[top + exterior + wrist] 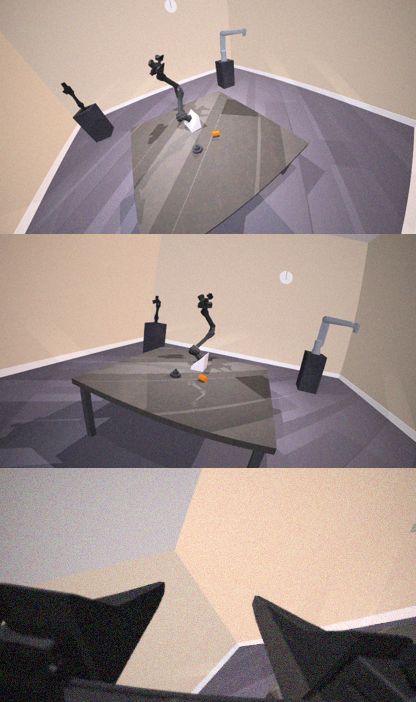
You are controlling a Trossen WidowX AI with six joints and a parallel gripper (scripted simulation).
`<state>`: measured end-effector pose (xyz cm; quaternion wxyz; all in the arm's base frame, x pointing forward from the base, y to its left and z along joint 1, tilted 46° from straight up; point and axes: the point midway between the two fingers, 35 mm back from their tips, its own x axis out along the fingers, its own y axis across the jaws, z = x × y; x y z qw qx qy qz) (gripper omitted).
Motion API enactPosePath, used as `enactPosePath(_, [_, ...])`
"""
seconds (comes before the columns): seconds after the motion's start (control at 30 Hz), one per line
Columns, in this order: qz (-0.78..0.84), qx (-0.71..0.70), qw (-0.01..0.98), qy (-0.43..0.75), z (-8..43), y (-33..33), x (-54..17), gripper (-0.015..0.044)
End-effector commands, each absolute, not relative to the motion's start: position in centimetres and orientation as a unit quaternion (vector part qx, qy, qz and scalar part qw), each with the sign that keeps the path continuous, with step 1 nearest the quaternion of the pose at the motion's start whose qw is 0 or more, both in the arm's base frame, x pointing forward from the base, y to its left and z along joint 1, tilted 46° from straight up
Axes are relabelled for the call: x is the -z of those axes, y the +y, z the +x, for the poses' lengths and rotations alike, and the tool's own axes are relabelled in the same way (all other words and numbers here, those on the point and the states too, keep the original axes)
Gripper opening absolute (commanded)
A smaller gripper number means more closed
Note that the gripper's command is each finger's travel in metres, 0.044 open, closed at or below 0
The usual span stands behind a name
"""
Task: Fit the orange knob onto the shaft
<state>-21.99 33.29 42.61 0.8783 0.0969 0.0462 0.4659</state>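
Overhead, in the top view, the orange knob (215,133) (203,378) lies on its side on the table (232,162) (174,396), near the round pedestal (197,149) (175,374) but apart from it. The dark shaft (196,146) (175,370) rises from the pedestal's middle, with no knob over it. A white wedge-shaped block (193,121) (200,364) stands beside the foot of the black arm (180,101) (207,337), which reaches up well above the table. I can make out no readable writing or brand here, nor any container. A round white clock (170,5) (286,277) hangs on the wall.

From the exterior, the knob's rounded side rests on the tabletop, the pedestal to its left in this view and the white block behind. A second black arm (157,310) and a grey arm (321,331) stand on dark plinths beyond the table.

Through the wrist view, the fingers are spread wide with nothing between them; behind them show walls, ceiling and a strip of floor. Neither knob nor pedestal appears there, and no lettering is legible.
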Motion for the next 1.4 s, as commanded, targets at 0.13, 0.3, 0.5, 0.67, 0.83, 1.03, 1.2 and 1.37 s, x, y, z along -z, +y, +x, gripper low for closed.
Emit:
enactPosePath(0.13, [0.166, -0.523, 0.836, 0.013, -20.1, 28.1, -49.7, 0.0440])
enactPosePath(0.3, [0.236, -0.545, 0.804, -0.011, -16.2, 23.1, -55.6, 0.0440])
enactPosePath(0.5, [0.336, -0.541, 0.768, -0.063, -7.9, 16.3, -62.3, 0.0440])
enactPosePath(0.67, [0.410, -0.497, 0.762, -0.061, 1.5, 11.9, -64.3, 0.0440])
enactPosePath(0.83, [0.469, -0.428, 0.772, -0.030, 12.4, 9.3, -63.1, 0.0440])
enactPosePath(1.03, [0.512, -0.331, 0.792, 0.046, 24.5, 9.7, -57.8, 0.0440])
enactPosePath(1.2, [0.473, -0.244, 0.837, 0.131, 32.9, 11.7, -50.1, 0.0440])
enactPosePath(1.37, [0.423, -0.179, 0.861, 0.220, 37.4, 14.3, -41.9, 0.0440])
